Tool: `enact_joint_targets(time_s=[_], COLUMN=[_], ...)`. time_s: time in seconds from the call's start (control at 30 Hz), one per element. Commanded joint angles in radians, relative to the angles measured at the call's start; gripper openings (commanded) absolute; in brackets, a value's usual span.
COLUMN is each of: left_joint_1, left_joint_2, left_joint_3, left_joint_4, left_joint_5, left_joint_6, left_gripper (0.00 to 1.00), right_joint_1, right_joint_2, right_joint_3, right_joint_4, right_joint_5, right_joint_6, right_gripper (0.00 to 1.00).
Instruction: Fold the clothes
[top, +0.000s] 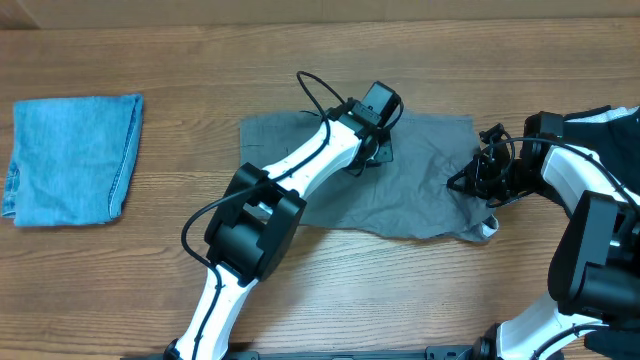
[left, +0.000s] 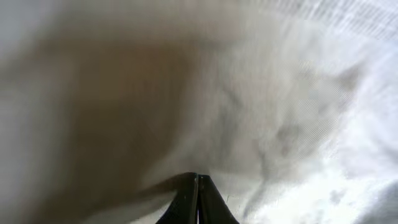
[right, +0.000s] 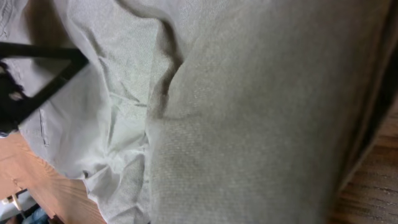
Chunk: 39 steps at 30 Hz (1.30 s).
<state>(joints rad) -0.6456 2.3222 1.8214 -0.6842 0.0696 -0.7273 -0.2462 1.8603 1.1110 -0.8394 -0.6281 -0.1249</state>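
Wooden table (top: 120, 290), grain running left to right, listed from its near edge outward.

1. Near edge. The left arm (top: 260, 215) comes up from left of the middle of this edge and slants toward the far right. The right arm (top: 590, 200) stands by the near right corner and bends back toward the centre.

2. Centre. The grey garment (top: 420, 190) is the task item. It lies spread out, lightly creased and not yet folded, with its long axis parallel to the near edge.

3. Right end of the garment. The right jaws sit at this end, with the cloth stretching away to their left. In the wrist view, fabric fills the frame beside one black finger (right: 37, 74). The jaws are shut, but whether they hold anything cannot be told.

4. Left edge. The blue cloth (top: 75, 155) is already folded and lies well apart from the garment.

5. Far hem of the garment, roughly midway along. The left jaws are moving over the cloth, in from this hem, with the cloth extending toward the near edge. The fingers (left: 189, 202) are pressed together with no gap and fabric lies against their tips. Whether a fold is pinched is unclear.

6. Judgement. The right arm is nearer for turning an end over across the long axis. The left arm suits drawing the far hem toward the near edge.
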Motion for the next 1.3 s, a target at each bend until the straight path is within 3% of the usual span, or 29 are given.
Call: enact_joint_targets(time_s=[0.0,0.8,1.1,1.27], left_joint_1=[0.02,0.029,0.072,0.074], left_joint_2=[-0.09,0.111,0.049,0.055], left_joint_3=[0.07,0.072,0.256,0.268], left_joint_4=[0.006,0.043,-0.026,-0.024], left_joint_5=[-0.058,-0.069,-0.034,-0.07], left_joint_6=[-0.01,-0.013,0.007,0.009], left_gripper=[0.05,0.04,0.04,0.04], right_joint_1=[0.007,0.007,0.007,0.007], right_joint_2=[0.005,0.005,0.005,0.005], right_joint_3=[0.006,0.006,0.006,0.006], right_joint_4=[0.0,-0.001,0.0,-0.001], right_joint_5=[-0.012,-0.013,-0.013,-0.013], right_joint_6=[-0.006,-0.003,-0.003,-0.003], right_gripper=[0.04,0.04,0.04,0.04])
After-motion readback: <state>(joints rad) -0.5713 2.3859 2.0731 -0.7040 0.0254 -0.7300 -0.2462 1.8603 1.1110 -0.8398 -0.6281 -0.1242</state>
